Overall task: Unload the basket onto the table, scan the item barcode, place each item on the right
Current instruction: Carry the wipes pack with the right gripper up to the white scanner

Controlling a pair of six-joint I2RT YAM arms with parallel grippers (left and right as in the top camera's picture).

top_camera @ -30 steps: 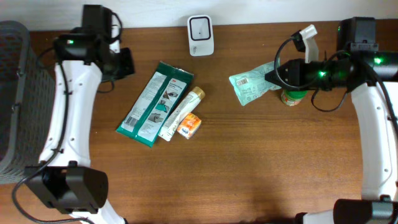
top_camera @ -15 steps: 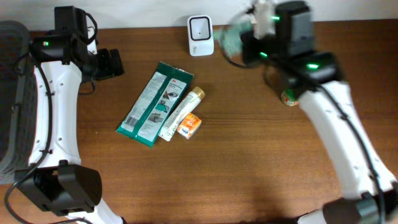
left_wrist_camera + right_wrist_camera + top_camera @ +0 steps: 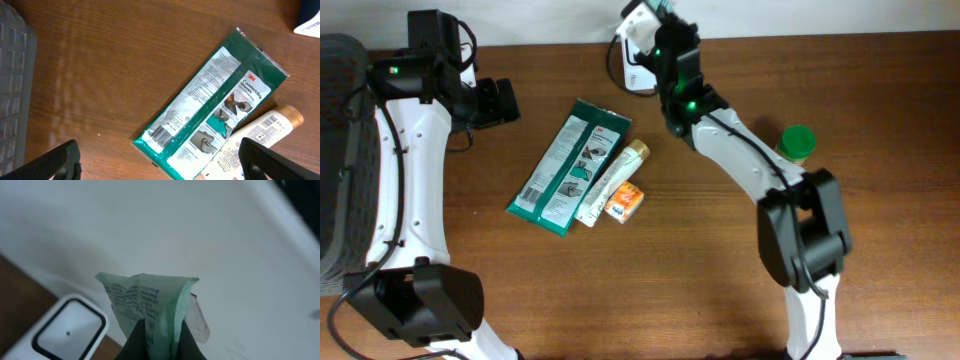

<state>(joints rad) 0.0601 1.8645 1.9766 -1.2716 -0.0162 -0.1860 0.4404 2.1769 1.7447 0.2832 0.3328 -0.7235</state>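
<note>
Right wrist, left wrist and overhead views.
- Item 1: pale green packet [image 3: 150, 302], pinched at its lower end between the closed fingers of my right gripper [image 3: 160, 341]. It is held up in the air near the white scanner [image 3: 69, 330] at the table's far edge. It is creased, with small dark print and a clear flap on one side.
- Item 2: grey mesh basket [image 3: 340, 150] at the left edge; I cannot tell its contents.
- Item 3: my left gripper [image 3: 162, 159], fingers spread wide and holding nothing, above the dark green flat pack [image 3: 212, 107].
- Item 4: tube [image 3: 612, 180], touching that pack.
- Item 5: small orange box [image 3: 624, 201], against the tube.
- Item 6: green-lidded jar [image 3: 796, 143], well apart to the right.
</note>
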